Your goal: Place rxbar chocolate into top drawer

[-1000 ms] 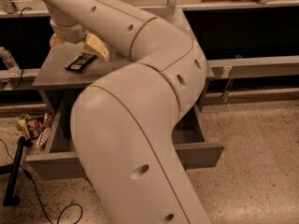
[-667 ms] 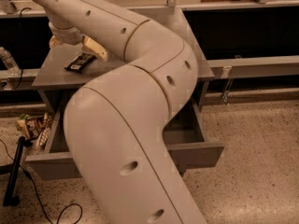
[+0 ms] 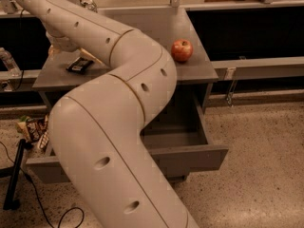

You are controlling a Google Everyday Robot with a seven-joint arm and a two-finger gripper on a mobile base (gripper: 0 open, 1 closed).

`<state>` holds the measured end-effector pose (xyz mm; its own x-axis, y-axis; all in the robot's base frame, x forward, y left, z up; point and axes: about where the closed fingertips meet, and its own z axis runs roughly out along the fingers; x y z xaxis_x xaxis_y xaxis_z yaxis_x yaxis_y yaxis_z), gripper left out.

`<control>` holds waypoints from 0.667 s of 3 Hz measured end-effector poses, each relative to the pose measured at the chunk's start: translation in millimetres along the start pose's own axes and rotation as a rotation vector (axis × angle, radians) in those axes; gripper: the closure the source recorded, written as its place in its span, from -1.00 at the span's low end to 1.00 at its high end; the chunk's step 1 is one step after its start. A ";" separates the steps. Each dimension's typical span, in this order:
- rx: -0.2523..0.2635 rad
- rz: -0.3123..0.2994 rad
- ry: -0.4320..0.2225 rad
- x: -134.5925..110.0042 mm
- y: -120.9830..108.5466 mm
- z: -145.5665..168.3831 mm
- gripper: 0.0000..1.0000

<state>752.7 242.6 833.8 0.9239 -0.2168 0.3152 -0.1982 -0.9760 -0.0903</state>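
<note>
Camera view. The arm (image 3: 118,127) fills the middle of the frame, running from 6 o'clock up to 11 o'clock. It hides much of the grey cabinet top (image 3: 166,27).

The gripper (image 3: 90,57) is low over the cabinet top at 10 o'clock of frame centre. It is mostly hidden behind the arm, but the jaws are wide apart.

The rxbar chocolate (image 3: 79,65) lies flat on the cabinet top, just beside the gripper at its 5 o'clock. It is outside the drawer, and contact with the gripper cannot be confirmed.

The top drawer (image 3: 199,156) is pulled open toward 6 o'clock. The visible part of its interior is bare.

An apple (image 3: 182,50) stands on the cabinet top at 1 o'clock, well apart from the bar.

Colourful snack packets (image 3: 32,128) sit at the drawer's 9 o'clock end. Whether they are inside it cannot be told.
</note>
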 end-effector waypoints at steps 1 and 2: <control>-0.015 -0.006 -0.005 2.7 -1.5 6.6 -0.65; -0.020 -0.005 -0.016 4.6 -1.3 11.2 -0.19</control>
<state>760.9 243.2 824.7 0.9300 -0.2121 0.3002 -0.2004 -0.9772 -0.0698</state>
